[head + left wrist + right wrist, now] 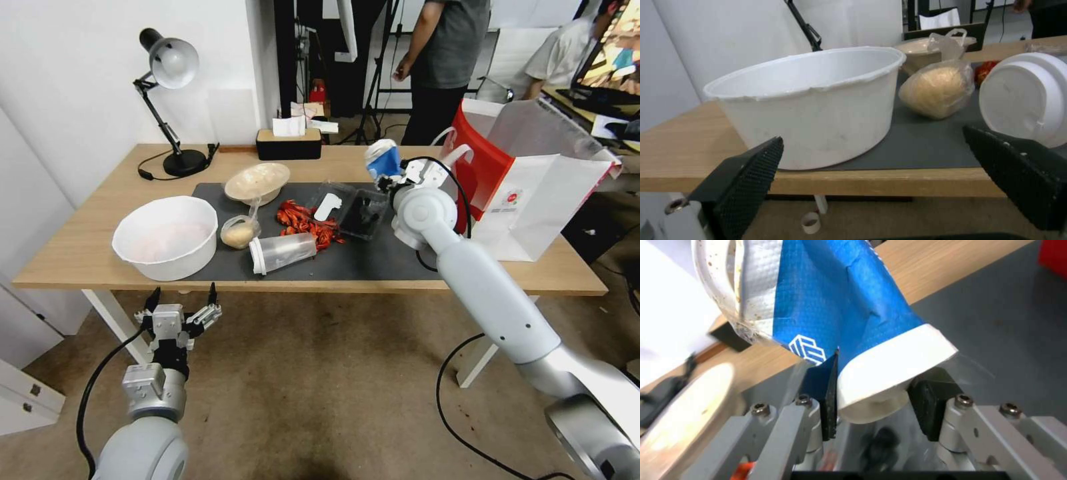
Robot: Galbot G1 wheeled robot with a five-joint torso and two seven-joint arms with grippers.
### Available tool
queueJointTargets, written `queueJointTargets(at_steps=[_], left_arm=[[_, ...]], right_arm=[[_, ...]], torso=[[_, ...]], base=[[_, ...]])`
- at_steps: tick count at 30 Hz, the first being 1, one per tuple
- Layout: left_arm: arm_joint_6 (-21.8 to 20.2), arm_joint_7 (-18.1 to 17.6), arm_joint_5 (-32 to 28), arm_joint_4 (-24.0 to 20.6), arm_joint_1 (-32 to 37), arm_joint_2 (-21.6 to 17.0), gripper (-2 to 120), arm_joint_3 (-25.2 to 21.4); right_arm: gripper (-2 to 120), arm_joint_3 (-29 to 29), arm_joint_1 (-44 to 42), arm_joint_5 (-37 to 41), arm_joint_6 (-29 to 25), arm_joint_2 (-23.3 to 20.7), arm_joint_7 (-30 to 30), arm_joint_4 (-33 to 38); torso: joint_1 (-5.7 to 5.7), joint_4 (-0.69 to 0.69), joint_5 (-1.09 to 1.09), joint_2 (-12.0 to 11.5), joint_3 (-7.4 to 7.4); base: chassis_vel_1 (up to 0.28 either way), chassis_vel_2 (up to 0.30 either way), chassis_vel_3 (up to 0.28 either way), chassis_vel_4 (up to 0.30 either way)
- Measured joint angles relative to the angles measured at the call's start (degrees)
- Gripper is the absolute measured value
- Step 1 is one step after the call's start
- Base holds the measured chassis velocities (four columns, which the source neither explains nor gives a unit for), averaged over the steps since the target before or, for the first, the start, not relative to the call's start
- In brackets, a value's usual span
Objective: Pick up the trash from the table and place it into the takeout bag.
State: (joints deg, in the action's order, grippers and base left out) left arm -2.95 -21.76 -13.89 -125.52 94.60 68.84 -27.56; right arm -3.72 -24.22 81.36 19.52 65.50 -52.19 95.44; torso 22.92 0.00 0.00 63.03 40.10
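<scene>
My right gripper (pixel 392 177) is shut on the crumpled blue-and-white paper cup (pixel 383 160), held above the back of the table (pixel 80 253), just left of the takeout bag (pixel 533 200). Its black pads (pixel 829 400) pinch the cup (pixel 840 306) near its white base. On the dark mat (pixel 373 260) lie a clear tumbler (pixel 283 252) on its side, a small clear pack of beige food (pixel 239 232), a shallow beige bowl (pixel 257 181) and red scraps (pixel 307 223). My left gripper (pixel 183 307) hangs open below the table's front edge, facing the large white bowl.
A large white bowl (pixel 167 237) stands at the mat's left end, close in front of the left gripper (pixel 873 140). A clear tray (pixel 363 213) with dark contents lies beside the right wrist. A desk lamp (pixel 170 63) and a tissue box (pixel 289 141) stand at the back.
</scene>
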Motion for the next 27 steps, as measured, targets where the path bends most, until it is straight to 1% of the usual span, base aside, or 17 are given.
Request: queueJointTargets(at_steps=[8,9,12,13,15,16,19,22,27], left_arm=[[0.01,-0.09,-0.01,-0.77,0.2,0.0,100,-0.44],[0.01,-0.09,-0.01,-0.77,0.2,0.0,100,-0.44],[0.01,-0.11,0.01,-0.82,0.26,0.11,100,-0.47],[0.01,-0.11,0.01,-0.82,0.26,0.11,100,-0.47],[0.01,-0.11,0.25,-0.82,0.27,0.3,100,-0.28],[0.01,-0.11,0.25,-0.82,0.27,0.3,100,-0.28],[-0.01,-0.11,0.61,-1.12,0.42,0.52,100,-0.12],[-0.02,-0.11,0.75,-1.15,0.48,0.75,100,-0.06],[0.01,-0.11,0.79,-1.15,0.51,0.92,100,-0.04]], right_arm=[[33,0.22,-2.13,2.02,0.37,-2.38,0.24,8.09],[33,0.22,-2.13,2.02,0.37,-2.38,0.24,8.09],[33,1.04,-2.37,2.09,0.29,-4.04,0.84,11.45],[33,1.04,-2.37,2.09,0.29,-4.04,0.84,11.45],[33,2.02,-2.21,2.11,0.2,-5.46,1.19,13.26],[33,2.02,-2.21,2.11,0.2,-5.46,1.19,13.26],[33,4.0,-1.13,1.85,-0.3,-7.6,1.55,15.36],[32,5.47,0.01,1.3,-1.08,-8.69,1.83,15.97],[32,7.6,2.83,1.15,-1.82,-10.23,1.85,15.53]], torso=[[0.0,0.0,0.0,0.0,0.0],[0.0,0.0,0.0,0.0,0.0],[0.0,0.0,0.0,0.0,0.0],[0.0,0.0,0.0,0.0,0.0],[0.0,0.0,0.01,0.0,0.0],[0.0,0.0,0.01,0.0,0.0],[0.0,-0.01,0.01,0.0,0.0],[0.0,0.0,0.01,0.0,0.0],[0.0,0.01,0.0,0.0,0.0]], base=[[0.0,0.0,0.0,0.0],[0.0,0.0,0.0,0.0],[0.0,0.0,0.0,0.0],[0.0,0.0,0.0,0.0],[0.0,0.0,0.0,0.0],[0.0,0.0,0.0,0.0],[0.0,0.0,0.0,0.0],[0.0,0.0,0.0,0.0],[0.0,0.0,0.0,0.0]])
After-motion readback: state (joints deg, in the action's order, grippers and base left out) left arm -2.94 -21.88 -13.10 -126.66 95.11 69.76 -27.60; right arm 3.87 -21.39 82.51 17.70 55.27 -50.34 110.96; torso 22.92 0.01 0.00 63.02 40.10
